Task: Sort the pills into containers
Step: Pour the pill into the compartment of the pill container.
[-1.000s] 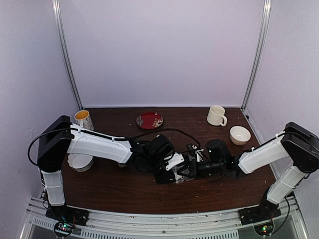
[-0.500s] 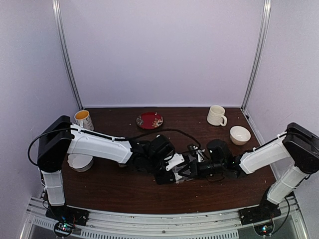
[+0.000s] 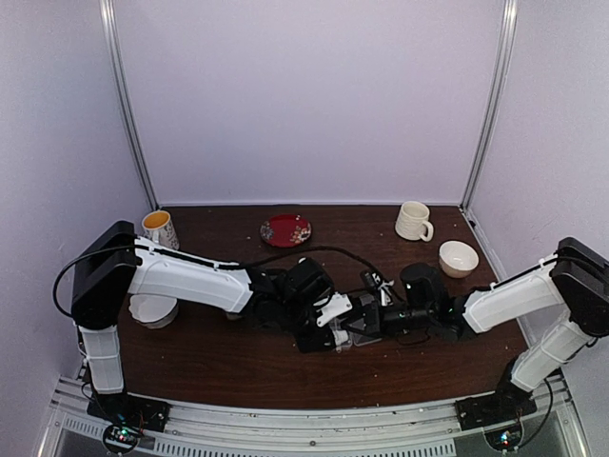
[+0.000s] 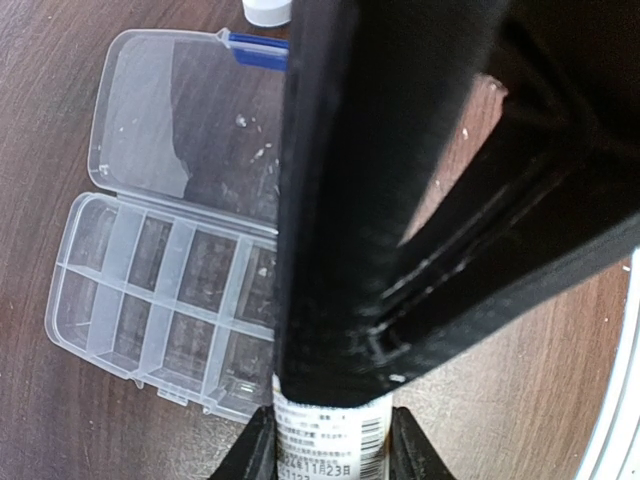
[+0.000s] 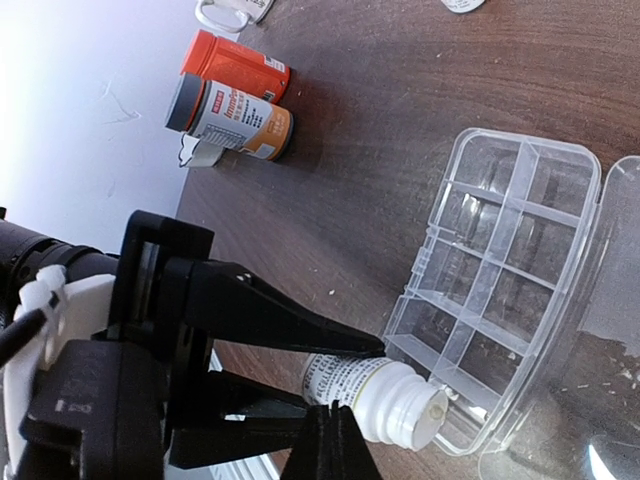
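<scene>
My left gripper (image 4: 330, 452) is shut on a small white labelled bottle (image 4: 330, 435), one finger on each side. In the right wrist view this bottle (image 5: 385, 395) lies tilted, its uncapped mouth toward the near edge of the clear organizer box (image 5: 500, 270). The box (image 4: 150, 300) lies open, its containers looking empty apart from pale specks, its hinged lid (image 4: 170, 120) flat behind. No cluster of pills shows. My right gripper (image 5: 333, 420) is shut with nothing in it, its tips just beside the bottle. Its black body (image 4: 400, 200) blocks much of the left wrist view.
An orange bottle (image 5: 235, 65) and a grey-capped bottle (image 5: 225, 115) lie beyond the box. Another white bottle (image 4: 268, 10) is past the lid. A mug (image 3: 160, 228), red plate (image 3: 285, 229), white mug (image 3: 413, 221) and bowl (image 3: 459, 258) line the back.
The right arm has shifted slightly to the right. The left arm with the bottle has stayed put.
</scene>
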Controlling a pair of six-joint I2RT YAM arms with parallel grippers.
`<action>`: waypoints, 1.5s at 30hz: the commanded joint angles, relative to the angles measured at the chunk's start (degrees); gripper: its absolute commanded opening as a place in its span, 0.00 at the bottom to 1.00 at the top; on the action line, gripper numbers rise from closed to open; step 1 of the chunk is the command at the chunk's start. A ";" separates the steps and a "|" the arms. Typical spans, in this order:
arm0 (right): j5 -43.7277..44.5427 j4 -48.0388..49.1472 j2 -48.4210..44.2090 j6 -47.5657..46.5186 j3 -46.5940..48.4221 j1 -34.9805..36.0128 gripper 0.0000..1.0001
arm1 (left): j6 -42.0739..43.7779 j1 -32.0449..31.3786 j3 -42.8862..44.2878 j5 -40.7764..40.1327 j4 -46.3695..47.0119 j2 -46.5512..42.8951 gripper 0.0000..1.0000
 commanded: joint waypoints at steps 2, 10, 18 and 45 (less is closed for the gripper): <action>0.15 -3.38 4.56 -1.17 1.54 0.27 0.00 | 0.44 -0.38 1.06 0.88 0.68 1.51 0.00; 0.73 -1.09 2.26 -0.69 0.11 -0.17 0.00 | 0.45 -0.38 1.19 0.77 0.25 1.59 0.00; -0.21 4.64 -0.19 0.39 -2.11 -0.20 0.00 | 0.48 -0.37 1.63 0.84 -0.34 1.59 0.00; 1.49 6.38 -4.13 -0.44 -4.22 -0.82 0.00 | -0.56 -0.40 -5.17 -0.85 5.11 -4.41 0.00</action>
